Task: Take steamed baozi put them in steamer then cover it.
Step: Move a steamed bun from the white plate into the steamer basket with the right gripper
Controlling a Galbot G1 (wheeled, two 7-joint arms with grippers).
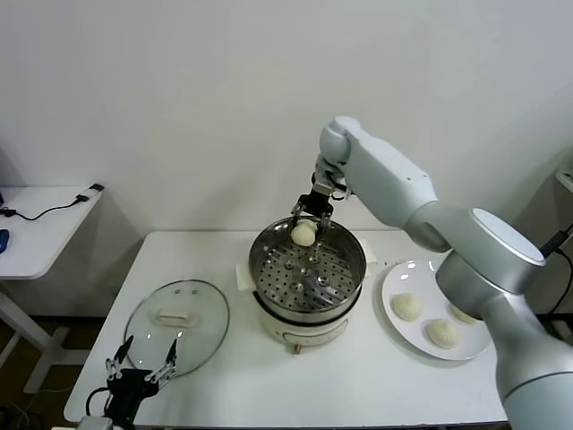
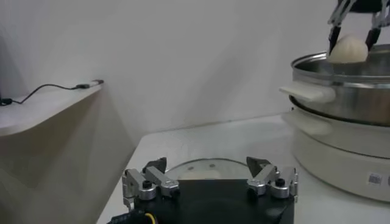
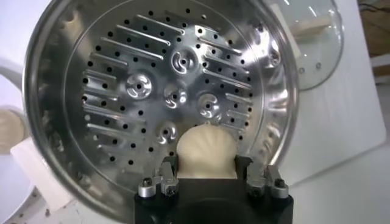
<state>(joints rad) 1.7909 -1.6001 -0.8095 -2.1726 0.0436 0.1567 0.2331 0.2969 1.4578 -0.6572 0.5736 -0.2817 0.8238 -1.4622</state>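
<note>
Cream baozi (image 1: 304, 234) above empty steel steamer (image 1: 308, 269)

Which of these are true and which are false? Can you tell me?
1. The right gripper holds a bun over the steamer. True.
2. The lid is on the steamer. False: it lies on the table.
3. Three buns sit on the plate. True.
4. The steamer already has buns inside. False: its floor is bare.
5. The left gripper holds the lid. False: it is open, beside the lid.
</note>
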